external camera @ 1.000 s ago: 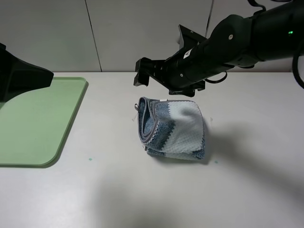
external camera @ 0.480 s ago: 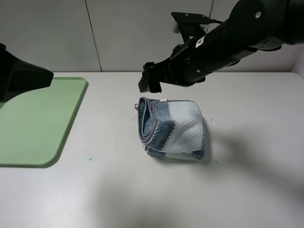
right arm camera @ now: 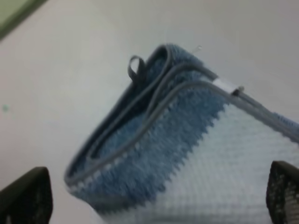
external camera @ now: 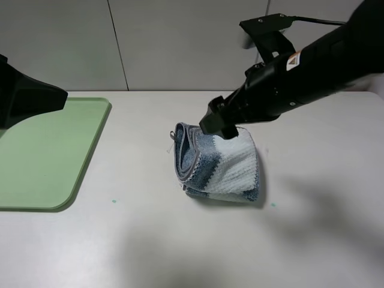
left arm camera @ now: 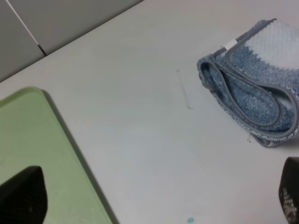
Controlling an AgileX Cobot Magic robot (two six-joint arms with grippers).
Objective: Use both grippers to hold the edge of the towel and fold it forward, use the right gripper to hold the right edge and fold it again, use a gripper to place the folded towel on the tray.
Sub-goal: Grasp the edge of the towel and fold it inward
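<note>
The towel (external camera: 219,165) lies folded into a thick bundle on the white table, its blue and white stripes and grey trim showing, with the folded edges facing left. My right gripper (external camera: 219,123) hovers well above the towel's back edge. In the right wrist view its fingertips (right arm camera: 25,193) stand wide apart on either side of the towel (right arm camera: 187,149), open and holding nothing. The light-green tray (external camera: 48,156) sits at the far left. My left gripper (left arm camera: 156,198) is open and empty above the tray's (left arm camera: 42,154) near corner, well left of the towel (left arm camera: 252,88).
The left arm's black body (external camera: 24,96) juts in from the left edge above the tray. A grey panelled wall runs behind the table. Small teal specks (external camera: 114,201) dot the tabletop in front of the towel.
The right arm has swung back to the right, from beyond the towel's back-left corner to well above its back edge. The towel and the left arm have not moved.
</note>
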